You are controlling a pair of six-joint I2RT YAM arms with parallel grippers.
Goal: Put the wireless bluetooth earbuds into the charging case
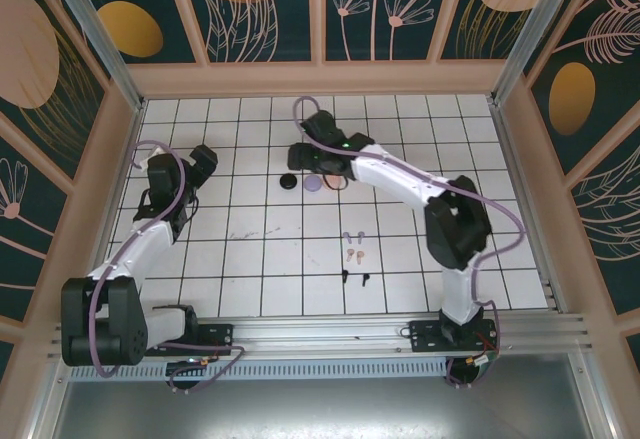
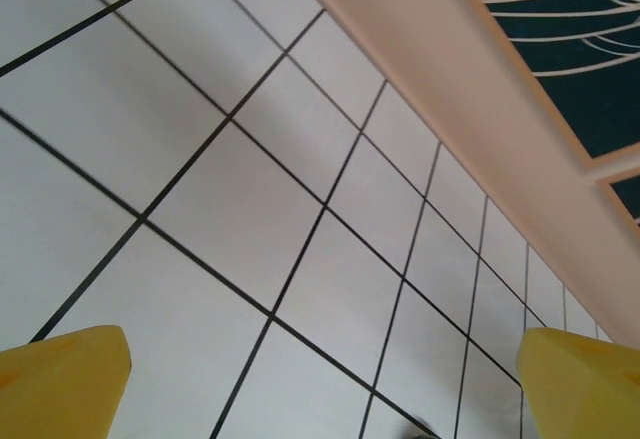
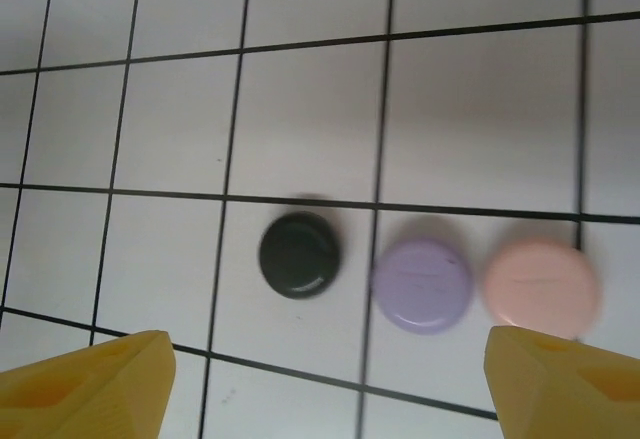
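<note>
Three round closed charging cases lie in a row at the back of the tiled floor: black (image 3: pixel 299 254), lavender (image 3: pixel 422 285) and pale pink (image 3: pixel 541 287). From above, the black case (image 1: pixel 289 181) and lavender case (image 1: pixel 313 185) sit just beside my right gripper (image 1: pixel 303 162). That right gripper (image 3: pixel 330 389) hovers over them, open, its yellow fingertips (image 3: pixel 90 384) wide apart and holding nothing. The earbuds lie in pairs nearer the front: lavender (image 1: pixel 351 236), pale pink (image 1: pixel 355 255), black (image 1: pixel 355 278). My left gripper (image 1: pixel 200 164) is far left, open (image 2: pixel 320 389) over bare tiles.
A wooden rail (image 2: pixel 470 109) and patterned wall panels enclose the tiled floor (image 1: pixel 260 259). The right arm's elbow (image 1: pixel 457 229) rises over the right side. The left arm (image 1: pixel 150 239) lies along the left wall.
</note>
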